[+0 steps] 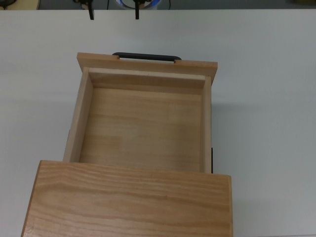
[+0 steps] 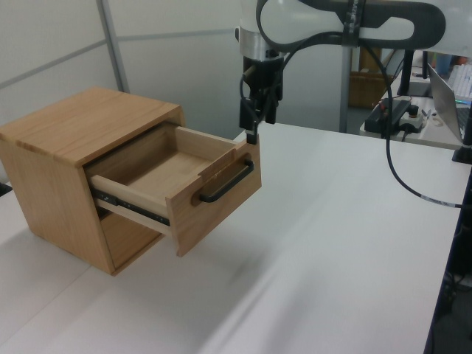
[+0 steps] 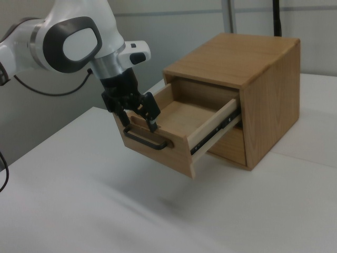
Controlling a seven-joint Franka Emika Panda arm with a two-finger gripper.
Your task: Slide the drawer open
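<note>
On the white bench (image 2: 332, 243) stands one wooden cabinet (image 2: 59, 140), and from its upper opening one light pine drawer (image 2: 181, 173) is pulled well out on dark side rails, its tray bare inside. In the top view the cabinet's flat top fills the near edge and the drawer reaches away from it toward the far side of the bench. The drawer's wider front panel carries a single thin black bar handle (image 2: 225, 183), facing away from the cabinet. Beyond and above that front panel hangs the one robot arm (image 3: 68, 45), white with dark joints, its wrist pointing downward. Its claw (image 3: 138, 117) hovers out in front of the front panel, higher than the handle, touching neither as far as can be seen. The two black fingers stand spread apart and hold nothing; in the top view they show as two separate tips at the far edge of the bench, with the claw (image 1: 113, 11) between them. A black cable (image 2: 413, 177) trails from the arm down toward the left view's right.
</note>
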